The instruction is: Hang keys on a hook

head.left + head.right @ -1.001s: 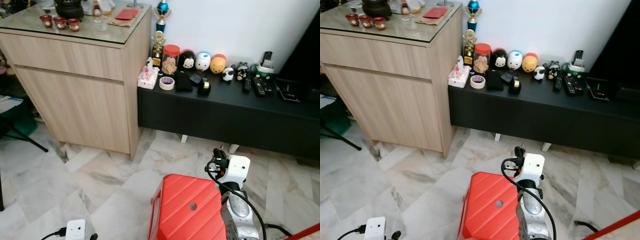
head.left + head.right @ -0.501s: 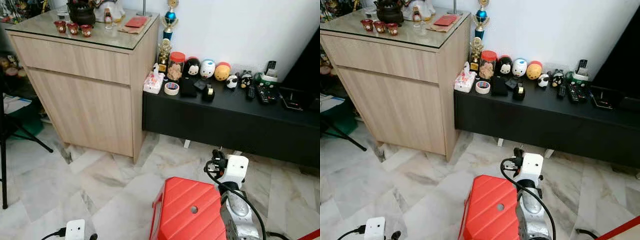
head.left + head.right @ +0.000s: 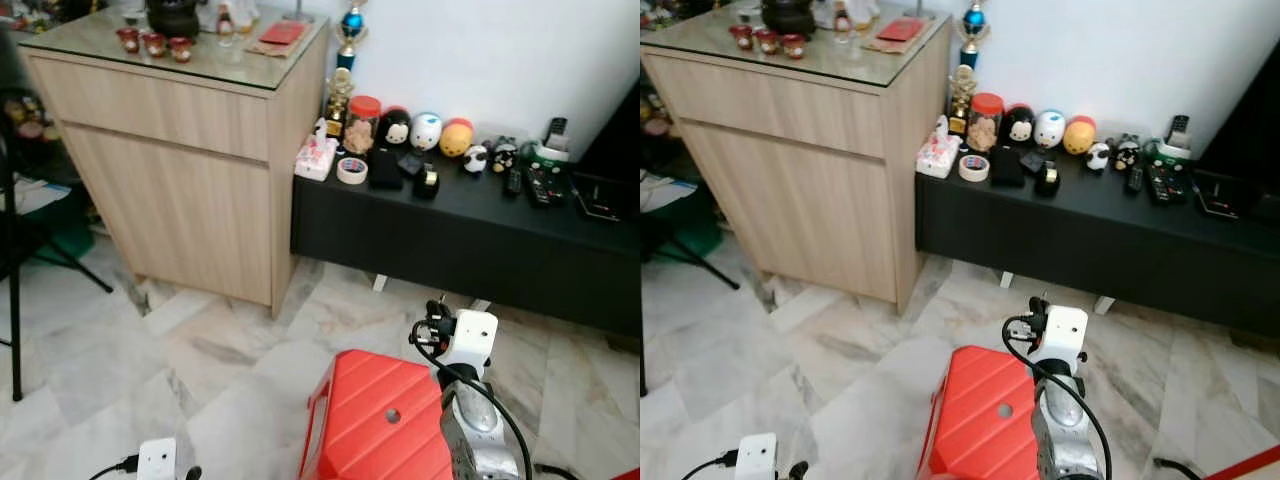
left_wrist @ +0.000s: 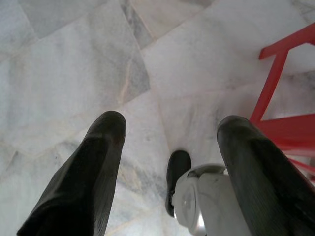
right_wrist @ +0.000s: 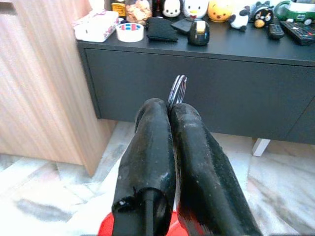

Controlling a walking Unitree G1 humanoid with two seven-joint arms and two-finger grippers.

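- my right gripper (image 5: pixel 170 110) is pressed tight on the silver metal key ring (image 5: pixel 177 91), whose loop sticks up from between the two black fingers; that is where the keys are, raised in front of me over the red plastic stool (image 3: pixel 375 415).
- my left gripper (image 4: pixel 170 132) hangs with its fingers spread wide and nothing between them, pointing down at the grey-veined marble floor (image 4: pixel 74 64).
- over the last second my whole head view has shifted: the light wooden cabinet with the glass top (image 3: pixel 190 150) and the long black low tv bench (image 3: pixel 470 225) sit differently in the frame, so it is my camera that moved, not the furniture.
- my right arm sits at much the same spot in the view as before, so the grip has held through the move.
- i judge i am still walking and searching: no hook is visible among the round toy figures (image 3: pixel 427 130), the tape roll (image 3: pixel 351 170) or the remotes (image 3: pixel 535 185) on the bench.
- the hanging step is not yet begun.
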